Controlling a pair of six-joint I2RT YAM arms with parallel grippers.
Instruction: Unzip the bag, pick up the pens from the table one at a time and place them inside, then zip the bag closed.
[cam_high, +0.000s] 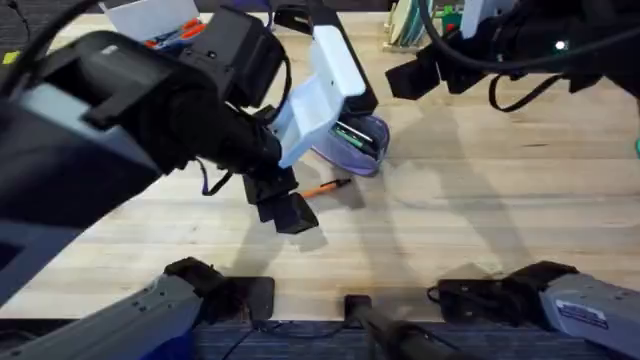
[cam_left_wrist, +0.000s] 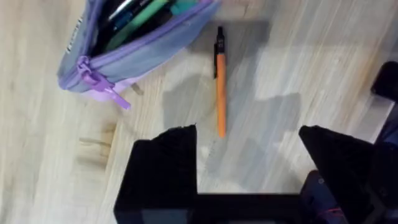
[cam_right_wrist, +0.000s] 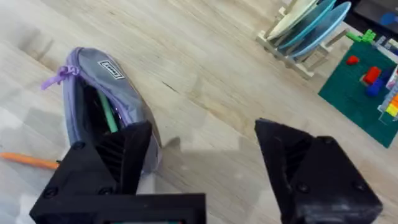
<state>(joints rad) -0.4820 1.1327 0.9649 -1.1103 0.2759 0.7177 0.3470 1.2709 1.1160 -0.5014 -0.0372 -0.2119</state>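
With the pouch unzipped and green pen inside, left gripper hangs spread over the orange pen; right gripper spread, empty.

My left gripper hangs with fingers spread wide over the orange pen, bare table on both sides of it. The unzipped bag lies just beside the pen's dark tip, crowding that end. My right gripper hovers spread beside the bag's far side, open wood beyond it up to a dish rack.
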